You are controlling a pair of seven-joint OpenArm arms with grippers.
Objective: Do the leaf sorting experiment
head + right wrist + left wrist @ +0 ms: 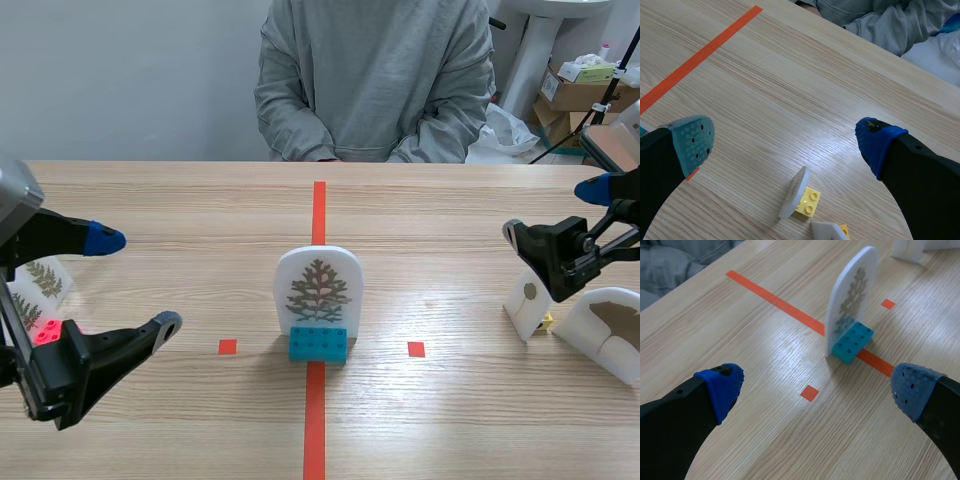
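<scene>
Scene view showed the leaf card (318, 285) upright on a teal block (318, 344), left gripper (135, 280) at its nine o'clock and right gripper (555, 210) at three, both spread wide.

Left arm (60, 370): black all over, thick curved jaws wearing blue pads (722, 387), pads showing small dots; grey housing (15, 200) topping it. Right arm (560, 255): black, thin linkage bars (610, 238) showing; one pad (875, 142) showing blue, other pad (692, 142) showing grey-green with holes.
</scene>
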